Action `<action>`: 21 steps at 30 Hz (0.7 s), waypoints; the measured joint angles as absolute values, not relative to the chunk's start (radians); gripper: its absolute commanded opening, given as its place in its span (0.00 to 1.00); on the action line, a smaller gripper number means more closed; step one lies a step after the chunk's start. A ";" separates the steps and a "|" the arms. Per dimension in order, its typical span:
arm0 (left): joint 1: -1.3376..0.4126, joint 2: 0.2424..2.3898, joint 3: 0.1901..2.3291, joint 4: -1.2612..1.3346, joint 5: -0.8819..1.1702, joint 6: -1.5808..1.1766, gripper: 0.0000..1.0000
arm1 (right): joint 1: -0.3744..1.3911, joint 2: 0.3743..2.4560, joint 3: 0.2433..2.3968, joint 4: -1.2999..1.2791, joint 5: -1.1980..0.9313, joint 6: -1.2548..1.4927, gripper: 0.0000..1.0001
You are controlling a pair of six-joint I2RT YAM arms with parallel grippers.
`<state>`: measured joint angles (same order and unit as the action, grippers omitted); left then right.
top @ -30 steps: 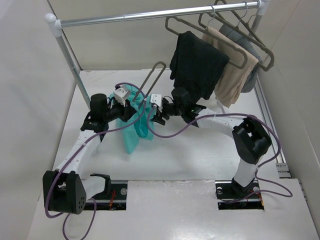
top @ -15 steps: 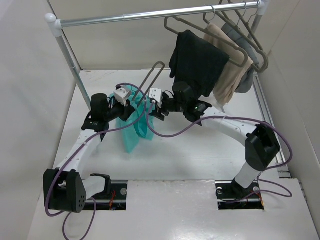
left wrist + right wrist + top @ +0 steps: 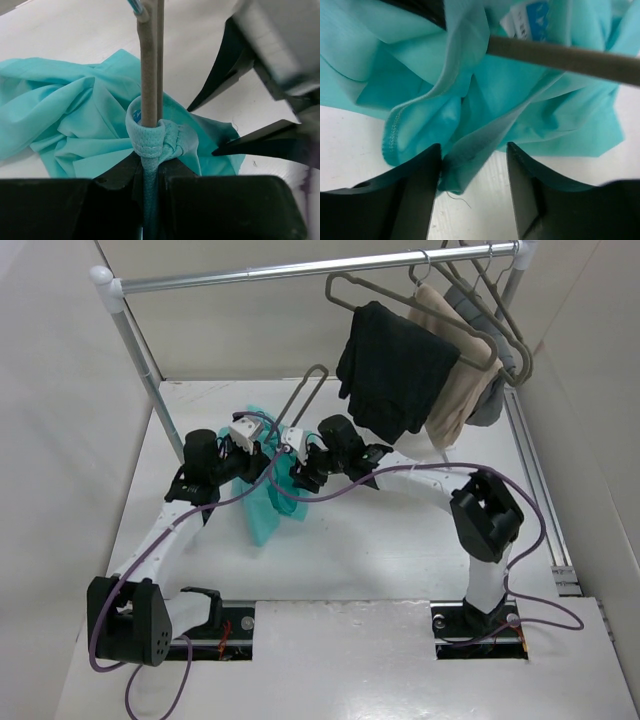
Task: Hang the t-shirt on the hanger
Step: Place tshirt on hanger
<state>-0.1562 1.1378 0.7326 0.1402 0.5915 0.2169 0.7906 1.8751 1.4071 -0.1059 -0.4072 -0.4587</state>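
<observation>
The teal t-shirt point(image 3: 260, 508) hangs bunched between the two grippers, its lower end on the white table point(image 3: 400, 540). The grey-taupe hanger point(image 3: 304, 392) slants up out of it toward the back. My left gripper point(image 3: 266, 454) is shut on the hanger's arm point(image 3: 148, 75), with the t-shirt's collar point(image 3: 150, 137) ringed around that arm right at the jaws. My right gripper point(image 3: 297, 478) is open. In the right wrist view a fold of the t-shirt point(image 3: 470, 145) hangs between the fingers point(image 3: 417, 195) and touches the left one. The hanger arm point(image 3: 570, 59) and the white neck label point(image 3: 527, 20) show above.
A metal rail point(image 3: 300, 270) on a slanted post point(image 3: 140, 360) crosses the back. At its right end hang a black garment point(image 3: 395, 370), a tan garment point(image 3: 455, 380) and a grey one point(image 3: 490, 400) on similar hangers. Purple cables point(image 3: 340, 502) trail from both arms.
My right gripper has moved left, up to the t-shirt, and now has a fold between its open fingers. The left gripper and hanger have hardly moved.
</observation>
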 measured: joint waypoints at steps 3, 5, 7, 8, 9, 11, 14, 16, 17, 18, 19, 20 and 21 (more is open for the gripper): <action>-0.157 1.137 0.732 0.144 0.592 0.209 0.00 | 0.780 1.909 1.406 -0.098 -0.436 -0.430 0.30; -0.159 1.137 0.732 0.147 0.593 0.204 0.00 | 0.775 1.928 1.406 -0.096 -0.456 -0.419 0.15; -0.161 1.137 0.732 0.146 0.594 0.201 0.00 | 0.765 1.940 1.399 -0.096 -0.465 -0.411 0.00; -0.159 1.137 0.732 0.144 0.600 0.202 0.00 | 0.758 1.939 1.385 -0.090 -0.463 -0.401 0.00; -0.153 1.135 0.732 0.139 0.609 0.207 0.00 | 0.748 1.930 1.364 -0.085 -0.454 -0.398 0.00; -0.135 1.130 0.732 0.113 0.650 0.236 0.00 | 0.719 1.895 1.298 -0.076 -0.427 -0.393 0.00; -0.102 1.111 0.735 -0.010 0.745 0.382 0.00 | 0.642 1.798 1.180 -0.069 -0.402 -0.381 0.00; -0.099 1.098 0.745 -0.143 0.812 0.589 0.00 | 0.580 1.731 1.134 -0.066 -0.398 -0.373 0.00; -0.099 1.096 0.753 -0.210 0.829 0.679 0.00 | 0.554 1.701 1.122 -0.066 -0.400 -0.372 0.00; -0.099 1.094 0.762 -0.272 0.839 0.770 0.00 | 0.536 1.674 1.115 -0.068 -0.401 -0.376 0.00; -0.098 1.095 0.770 -0.321 0.844 0.850 0.00 | 0.527 1.655 1.113 -0.074 -0.404 -0.376 0.00; -0.097 1.094 0.778 -0.363 0.844 0.918 0.00 | 0.524 1.636 1.113 -0.079 -0.404 -0.377 0.00; -0.096 1.094 0.785 -0.395 0.840 0.971 0.00 | 0.524 1.621 1.113 -0.085 -0.404 -0.379 0.00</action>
<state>-0.0956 1.0943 0.7849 -0.3946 0.8398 0.9707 0.5236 1.6211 1.1133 -0.0849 -0.4042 -0.3786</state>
